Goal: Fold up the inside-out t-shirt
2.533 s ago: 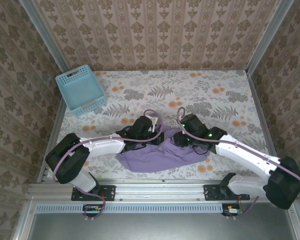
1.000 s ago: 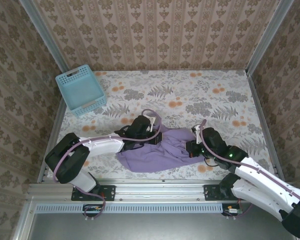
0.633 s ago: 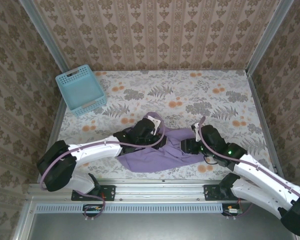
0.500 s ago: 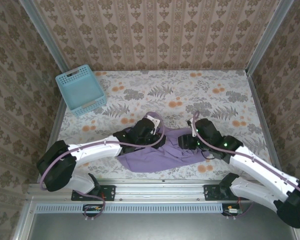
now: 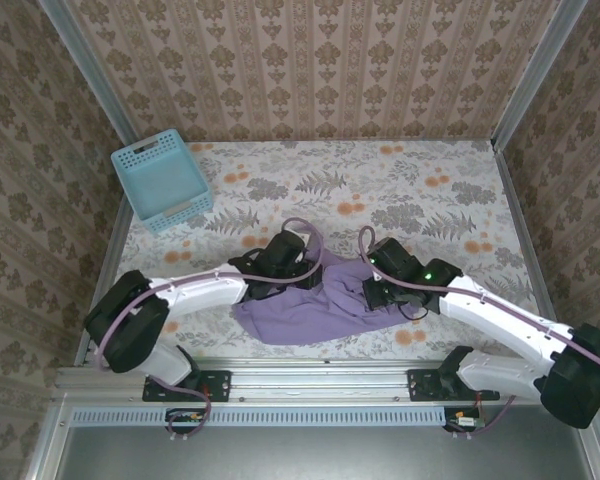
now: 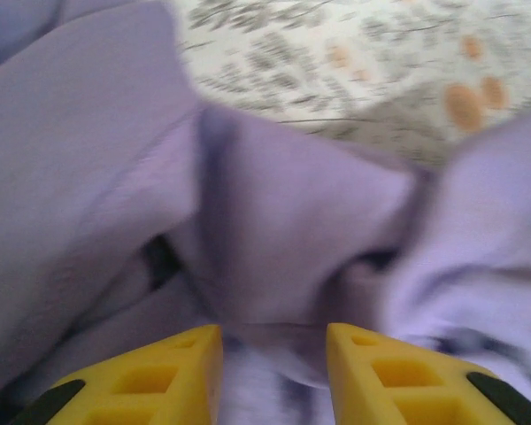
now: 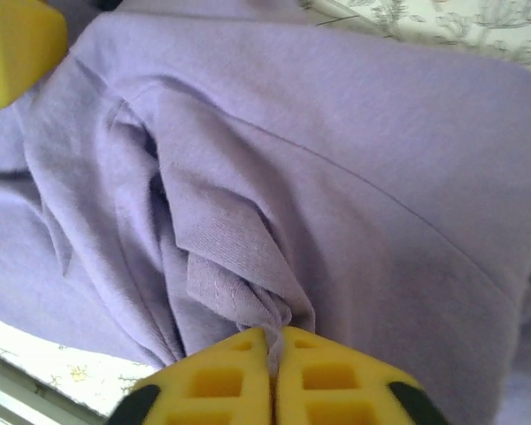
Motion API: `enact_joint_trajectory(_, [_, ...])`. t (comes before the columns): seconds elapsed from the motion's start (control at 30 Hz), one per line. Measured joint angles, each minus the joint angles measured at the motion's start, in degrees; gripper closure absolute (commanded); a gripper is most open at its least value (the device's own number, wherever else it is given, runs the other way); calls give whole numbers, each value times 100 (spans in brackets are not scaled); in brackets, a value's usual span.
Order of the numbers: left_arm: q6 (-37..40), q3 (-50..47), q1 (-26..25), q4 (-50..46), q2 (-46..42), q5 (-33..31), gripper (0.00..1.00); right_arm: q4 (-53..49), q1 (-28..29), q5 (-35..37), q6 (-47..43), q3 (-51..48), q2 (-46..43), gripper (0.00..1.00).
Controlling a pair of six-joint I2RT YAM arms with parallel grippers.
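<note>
Obs: lavender-purple cloth t-shirt (image 5: 315, 305) lies crumpled, plain face up, well apart from the light-blue plastic lattice basket (image 5: 160, 182). At the shirt end nearer the basket, left gripper (image 6: 274, 341): jaws partly apart, straddling a soft fold. At the end farther from the basket, right gripper (image 7: 273, 341): jaws closed, pinching a thin cloth ridge.

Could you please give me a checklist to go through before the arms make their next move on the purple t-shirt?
1. Pinch by the right fingers on a fold of the t-shirt: ok, shut on cloth.
2. Grip by the left fingers: not ok, they stand apart, cloth between.
3. T-shirt laid flat: not ok, bunched near the table front edge.
4. Clearance to the basket: ok, apart at far left.
5. Inside-out or not: cannot tell.
</note>
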Motion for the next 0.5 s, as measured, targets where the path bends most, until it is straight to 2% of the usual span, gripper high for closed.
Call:
enact_joint_trajectory(0.2, [-273, 48, 599, -212, 761, 81, 65, -229, 0, 173, -17, 79, -938, 98])
enact_joint_trajectory(0.37, [-409, 168, 704, -168, 876, 127, 69, -221, 0, 210, -9, 94, -1576, 99])
enact_joint_trajectory(0.5, [-442, 116, 710, -83, 824, 142, 68, 44, -2, 50, 31, -28, -2039, 99])
